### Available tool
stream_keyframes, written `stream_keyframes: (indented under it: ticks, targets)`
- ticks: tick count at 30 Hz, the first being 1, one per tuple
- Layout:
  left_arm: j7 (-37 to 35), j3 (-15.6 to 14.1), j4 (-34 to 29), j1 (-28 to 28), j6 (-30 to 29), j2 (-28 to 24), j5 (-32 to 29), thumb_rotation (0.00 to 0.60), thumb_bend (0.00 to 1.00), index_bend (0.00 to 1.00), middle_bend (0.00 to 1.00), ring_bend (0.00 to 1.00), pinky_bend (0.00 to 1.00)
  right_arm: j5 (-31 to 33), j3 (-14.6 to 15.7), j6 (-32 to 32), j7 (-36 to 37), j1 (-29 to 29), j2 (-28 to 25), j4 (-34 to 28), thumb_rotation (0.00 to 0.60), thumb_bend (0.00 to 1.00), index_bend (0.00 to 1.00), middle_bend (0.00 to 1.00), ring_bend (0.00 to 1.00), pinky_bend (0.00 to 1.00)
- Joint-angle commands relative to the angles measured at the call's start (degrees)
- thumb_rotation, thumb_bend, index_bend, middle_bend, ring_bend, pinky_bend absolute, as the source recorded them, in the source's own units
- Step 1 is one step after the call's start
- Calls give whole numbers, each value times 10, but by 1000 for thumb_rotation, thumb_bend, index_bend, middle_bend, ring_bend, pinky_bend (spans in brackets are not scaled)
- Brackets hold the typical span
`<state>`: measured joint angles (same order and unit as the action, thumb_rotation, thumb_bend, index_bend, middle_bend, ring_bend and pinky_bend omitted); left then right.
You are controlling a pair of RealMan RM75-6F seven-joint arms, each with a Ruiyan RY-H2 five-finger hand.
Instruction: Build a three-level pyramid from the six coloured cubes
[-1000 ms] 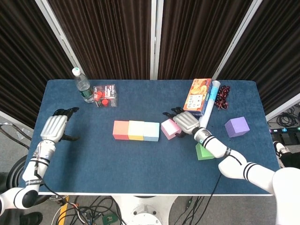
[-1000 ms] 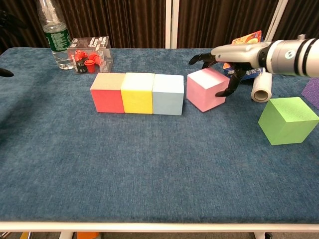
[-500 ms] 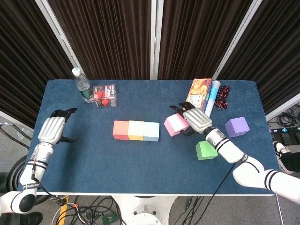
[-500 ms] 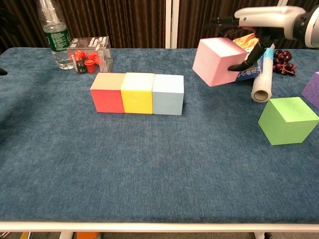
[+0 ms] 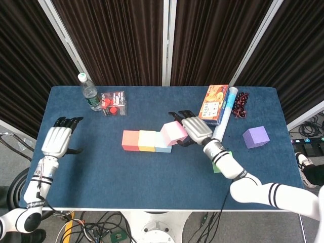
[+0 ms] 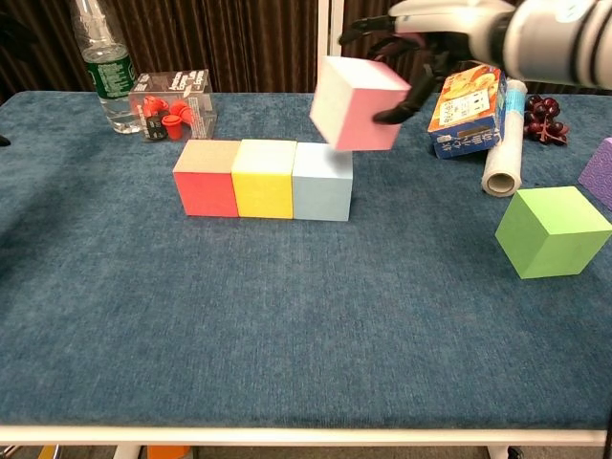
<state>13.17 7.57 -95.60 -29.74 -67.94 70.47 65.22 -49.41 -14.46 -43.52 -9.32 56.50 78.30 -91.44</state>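
While our right hand [image 6: 421, 29] grips the pink foam cube [image 6: 358, 103] tilted in air above the light-blue cube [image 6: 322, 180], our left hand [image 5: 57, 139] rests spread, holding nothing.

**Lighting and picture quality**

Bright, even overhead light in both views. Soft, short shadows under the row of cubes [image 6: 263, 179]; faint one at 6 o'clock of the green cube [image 6: 552, 230]. Slight motion blur on the pink cube [image 6: 357, 103]. Dark curtains [image 5: 121, 40] underexposed. No glare. Mild wide-angle stretch at chest-view edges.
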Motion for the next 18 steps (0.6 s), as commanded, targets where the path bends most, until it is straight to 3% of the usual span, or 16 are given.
stream_keyframes:
  ticks: [1, 8, 18]
  targets:
    - [-6, -2, -2, 3, 6, -4, 4, 600, 39, 142, 183, 175, 116, 113, -11, -40, -97, 60, 47, -14, 600, 286, 0, 392, 58, 0]
    - [-12, -2, -5, 8, 8, -5, 14, 600, 39, 141, 183, 175, 116, 224, -23, -99, -196, 126, 104, -2, 600, 286, 0, 393, 58, 0]
    - [-34, 1, -5, 12, 14, -9, 26, 600, 36, 141, 183, 174, 116, 297, -47, -133, -262, 183, 173, 55, 600, 284, 0, 371, 50, 0]
